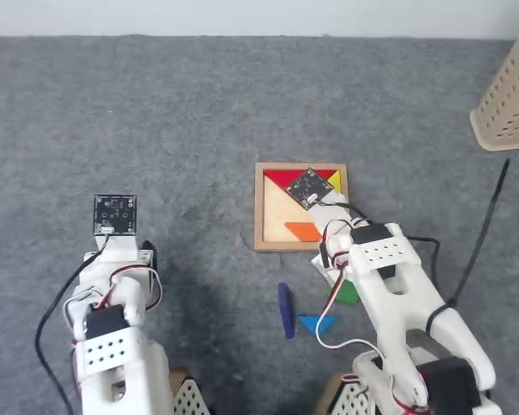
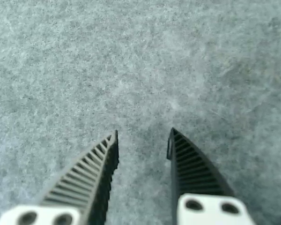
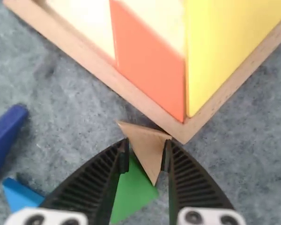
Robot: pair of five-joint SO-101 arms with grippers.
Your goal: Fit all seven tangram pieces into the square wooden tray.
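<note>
A: Tray, quick?
B: The tray (image 1: 259, 207) sits mid-surface (image 1: 156, 112), toward the right edge. A red piece (image 1: 281, 177), a yellow piece (image 1: 334, 180) and an orange piece (image 1: 303, 231) lie inside it.
A: Grippers?
B: Your right gripper (image 3: 145, 141) is clamped on a tan triangle (image 3: 147, 152) just outside the tray's corner, above a green piece (image 3: 131, 194). A navy piece (image 1: 285, 309) and a blue piece (image 1: 317, 322) lie toward the near edge. Your left gripper (image 2: 143, 136) hangs over grey surface with its jaws apart.
</note>
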